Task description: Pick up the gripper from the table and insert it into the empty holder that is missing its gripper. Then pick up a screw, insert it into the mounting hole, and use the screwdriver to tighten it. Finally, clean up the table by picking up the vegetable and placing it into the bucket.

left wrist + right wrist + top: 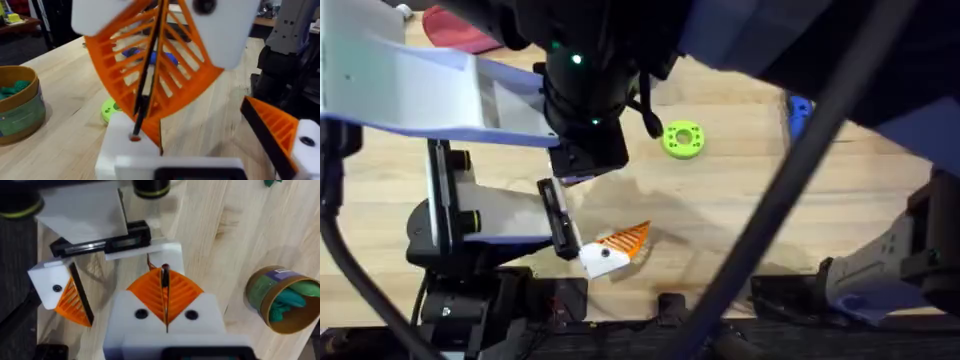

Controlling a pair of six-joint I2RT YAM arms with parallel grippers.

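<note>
so, a small dark-reddish screw is seen pinched right at the tips of the right gripper, whose orange ribbed pads are pressed flat together around it. its long axis can't be made out on its own (too small), but it is lined up with the dark seam between the pads and is pointed out past the tips toward the left gripper.

from the left wrist view the screw's end is found at the top face of a white block on one side of the left gripper. whether it is actually seated in a hole can't be told. the left gripper's fingers are held wide apart, nothing between them, with the other orange finger well off to the side of the screw.

the bucket is shown by both wrist views, standing upright on the table with something green lying inside. the overhead view is mostly covered by dark blurred arms, yet a bright green disc is given clearly there, and a bit of the blue screwdriver is caught well apart from both grippers.
</note>
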